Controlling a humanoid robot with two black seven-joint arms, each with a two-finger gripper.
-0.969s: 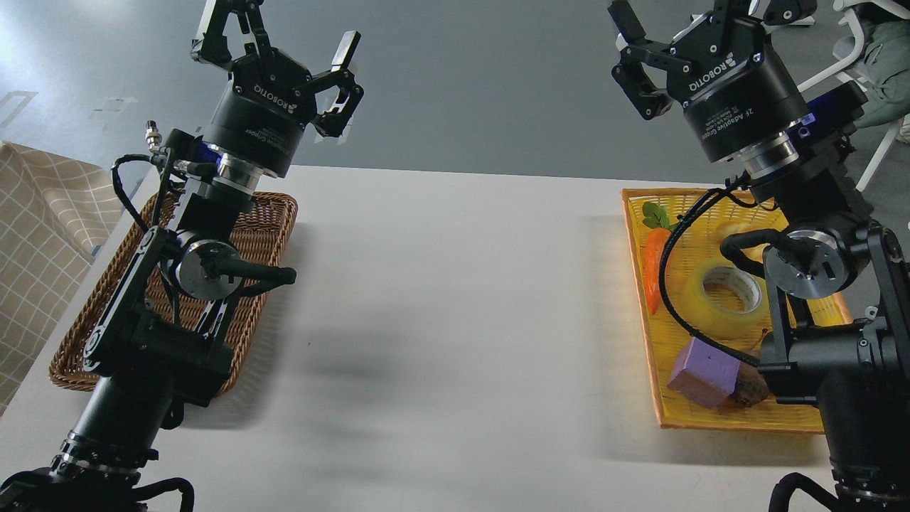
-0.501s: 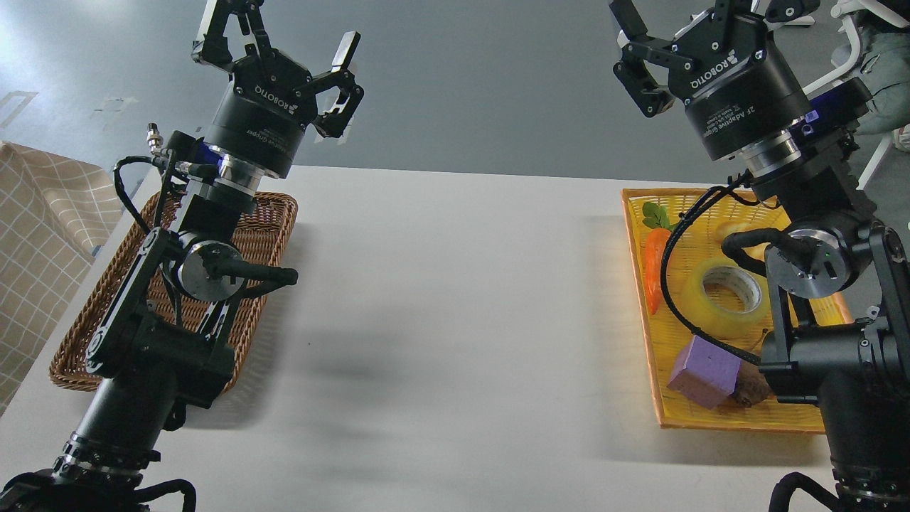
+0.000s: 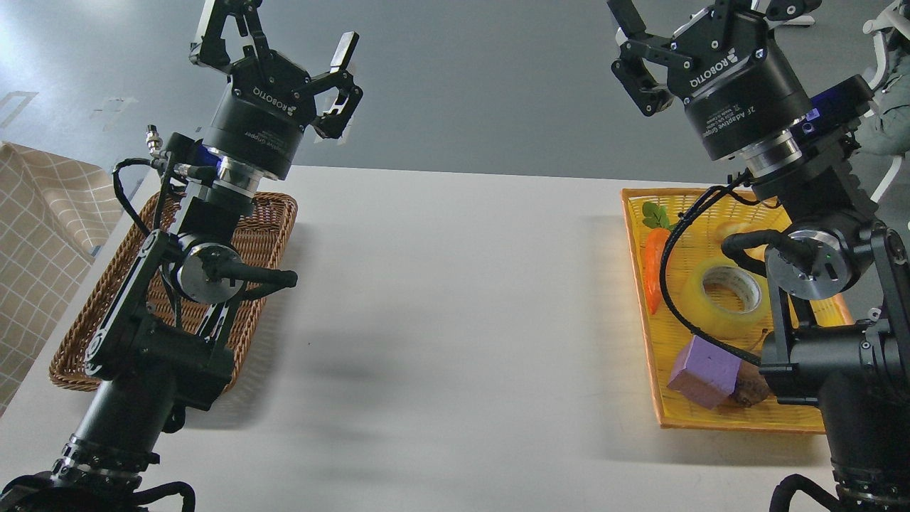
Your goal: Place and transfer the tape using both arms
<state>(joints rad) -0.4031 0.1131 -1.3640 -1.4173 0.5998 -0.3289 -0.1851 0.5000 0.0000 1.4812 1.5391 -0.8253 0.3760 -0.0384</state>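
The tape (image 3: 725, 299), a translucent yellow roll with a grey-white core, lies flat in the yellow tray (image 3: 732, 424) at the right of the table. A black cable of my right arm crosses in front of it. My right gripper (image 3: 672, 18) is raised high above the far end of the tray, well clear of the tape, with its jaws open and empty; its fingertips are partly cut off by the top edge. My left gripper (image 3: 281, 39) is raised above the brown wicker basket (image 3: 270, 227) at the left, open and empty.
The yellow tray also holds an orange carrot (image 3: 654, 274), a purple block (image 3: 704, 371), a brown lump (image 3: 750, 390) and a pale roll (image 3: 736, 229) partly hidden by my arm. A checked cloth (image 3: 35, 235) lies at the far left. The white table (image 3: 455, 299) spans between basket and tray.
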